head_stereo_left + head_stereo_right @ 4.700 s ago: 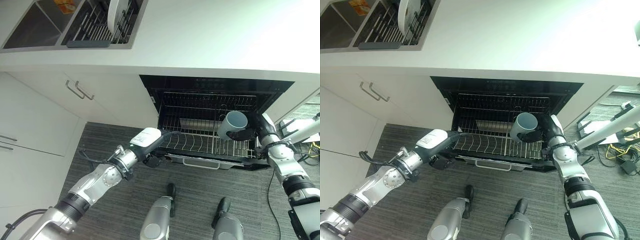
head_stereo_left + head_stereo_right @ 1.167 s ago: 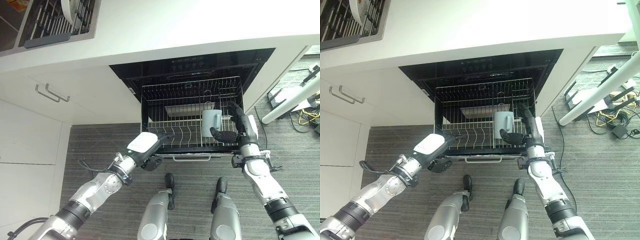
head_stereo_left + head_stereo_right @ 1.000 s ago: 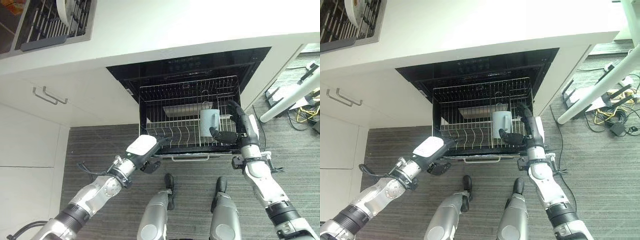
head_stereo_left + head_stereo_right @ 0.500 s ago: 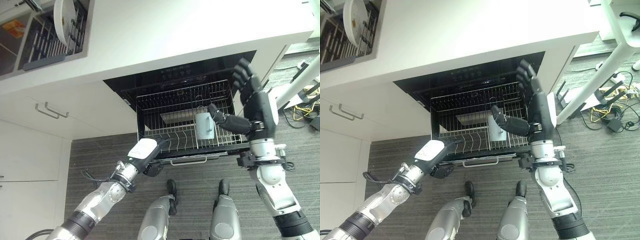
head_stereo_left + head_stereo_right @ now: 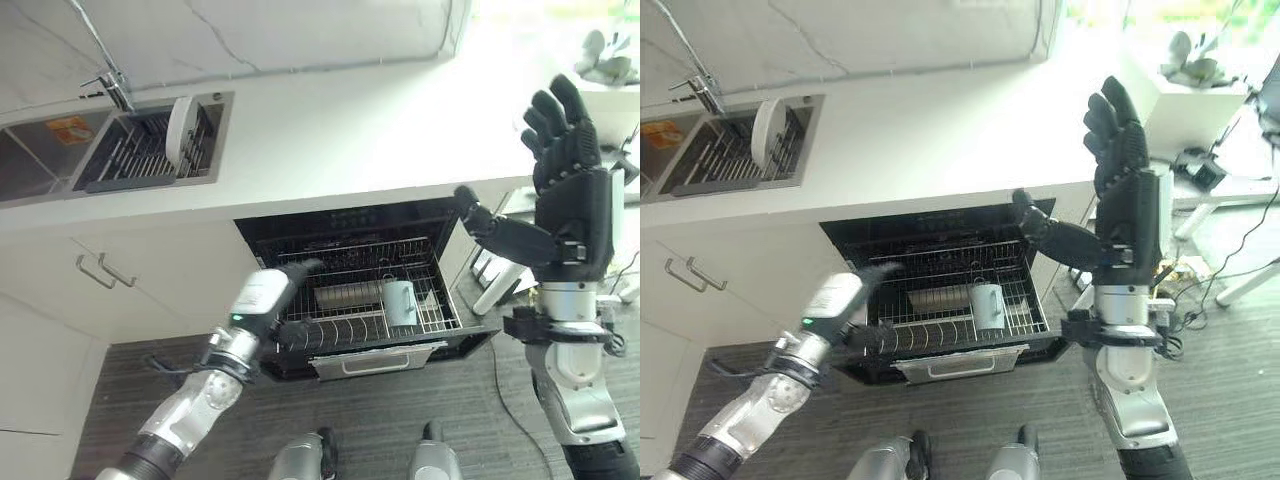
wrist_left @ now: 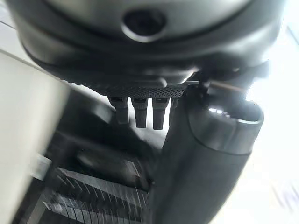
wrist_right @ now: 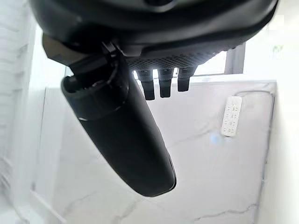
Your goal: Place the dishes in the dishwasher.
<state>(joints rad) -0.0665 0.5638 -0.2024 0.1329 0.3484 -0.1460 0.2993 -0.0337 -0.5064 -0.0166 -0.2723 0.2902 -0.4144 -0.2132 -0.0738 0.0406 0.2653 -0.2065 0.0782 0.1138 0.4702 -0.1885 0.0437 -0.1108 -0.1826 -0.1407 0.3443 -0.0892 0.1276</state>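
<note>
Left eye view: the mug stands in the dishwasher rack, toward its right edge. The right hand is raised above the bench, fingers spread, holding nothing. The left hand reaches to the rack's left edge.
Left wrist view: its fingers point straight out, empty
</note>
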